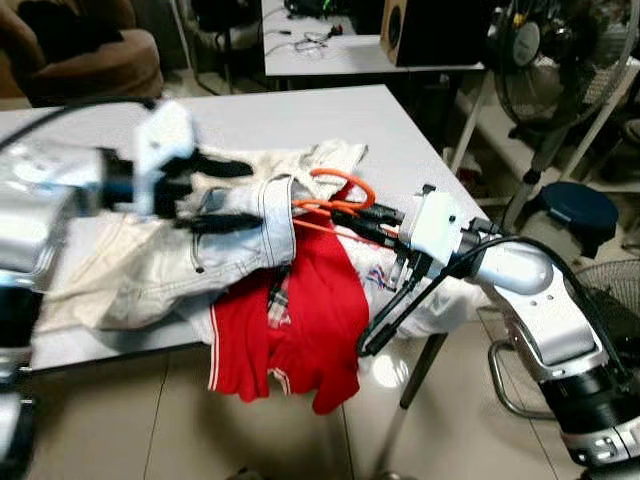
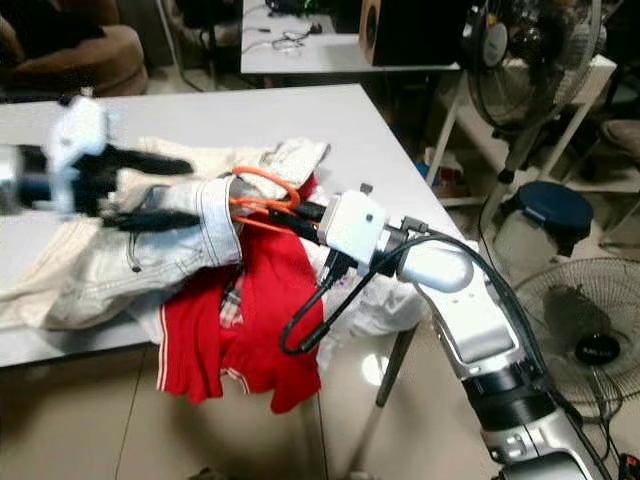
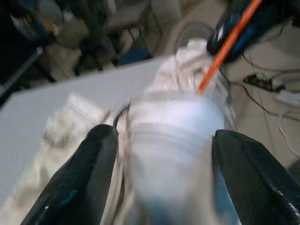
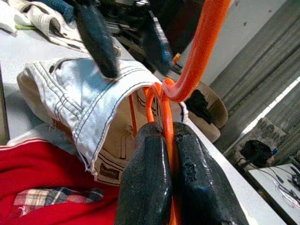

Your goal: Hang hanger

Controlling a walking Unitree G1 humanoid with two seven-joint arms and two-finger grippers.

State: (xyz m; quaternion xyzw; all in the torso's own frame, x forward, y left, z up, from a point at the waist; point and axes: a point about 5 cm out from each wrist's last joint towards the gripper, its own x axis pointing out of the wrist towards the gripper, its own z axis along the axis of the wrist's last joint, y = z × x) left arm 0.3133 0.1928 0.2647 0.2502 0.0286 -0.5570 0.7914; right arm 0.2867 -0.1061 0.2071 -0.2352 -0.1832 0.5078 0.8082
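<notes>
An orange hanger (image 1: pixel 335 195) lies over a pile of clothes at the right edge of the white table (image 1: pixel 300 115). My right gripper (image 1: pixel 350 222) is shut on the hanger's thin lower bar (image 4: pixel 166 117), and its hook (image 4: pixel 201 51) curves up past the fingers. One end of the hanger goes into the opening of a pale denim garment (image 1: pixel 240 240). My left gripper (image 1: pixel 225 195) is open, with one finger (image 3: pixel 79 183) on each side of that denim opening. A red shirt (image 1: pixel 310 310) hangs off the table edge under the denim.
A cream garment (image 1: pixel 100 260) is spread on the table's left. To the right stand a pedestal fan (image 1: pixel 550 60), a dark blue stool (image 1: pixel 575 210) and a floor fan (image 2: pixel 590 320). Behind are a second table (image 1: pixel 320 50) and a brown sofa (image 1: pixel 90 50).
</notes>
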